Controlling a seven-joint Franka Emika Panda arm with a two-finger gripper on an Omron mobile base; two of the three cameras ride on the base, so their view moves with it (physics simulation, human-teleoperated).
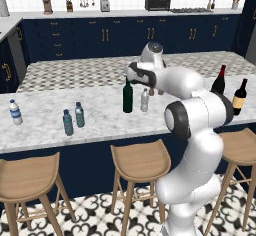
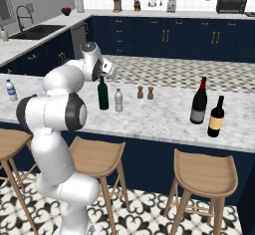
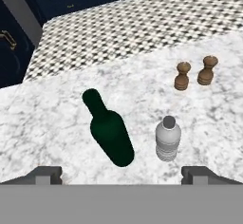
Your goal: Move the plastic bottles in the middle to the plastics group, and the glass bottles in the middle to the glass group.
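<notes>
Overhead, the gripper (image 3: 121, 173) hung with its fingers spread wide and nothing between them, above the marble counter (image 3: 57, 137) and the two middle bottles left there: the dark green glass bottle (image 3: 110, 132) and, just to its right, the clear greyish plastic bottle (image 3: 167, 139), both upright. Further left, the pale blue bottle (image 1: 79, 114) stood just beside the teal-blue bottle (image 1: 68, 122), seemingly already in the plastics group with the white bottle (image 1: 15, 112), though the grouping was hard to judge. The two wine bottles (image 2: 199, 101) waited far right; two moves apparently remained.
</notes>
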